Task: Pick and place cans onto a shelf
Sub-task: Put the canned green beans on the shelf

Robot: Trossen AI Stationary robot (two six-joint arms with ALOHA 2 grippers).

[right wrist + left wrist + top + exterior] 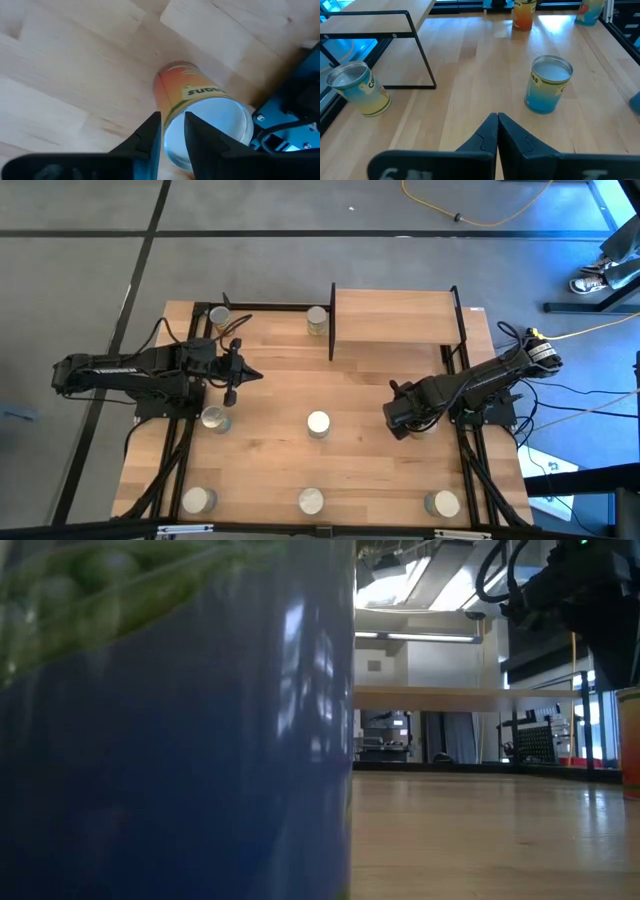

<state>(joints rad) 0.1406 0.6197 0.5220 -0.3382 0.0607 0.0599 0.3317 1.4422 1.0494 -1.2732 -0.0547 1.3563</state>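
right gripper (173, 131), fingers slightly apart and holding nothing, poised over an orange-labelled can (200, 110) standing at the table's right edge, well short of the shelf (395, 316), which is bare. left gripper (497, 131), fingers together, waits at the left near a blue-and-yellow can (547, 84). the tin looks rigid, light and smooth-walled; grasping across the mid-label should resist slipping best.

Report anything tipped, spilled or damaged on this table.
Nothing stands out. The cans in view stand upright on the table, including the orange can below the right tool; the shelf is level and bare.
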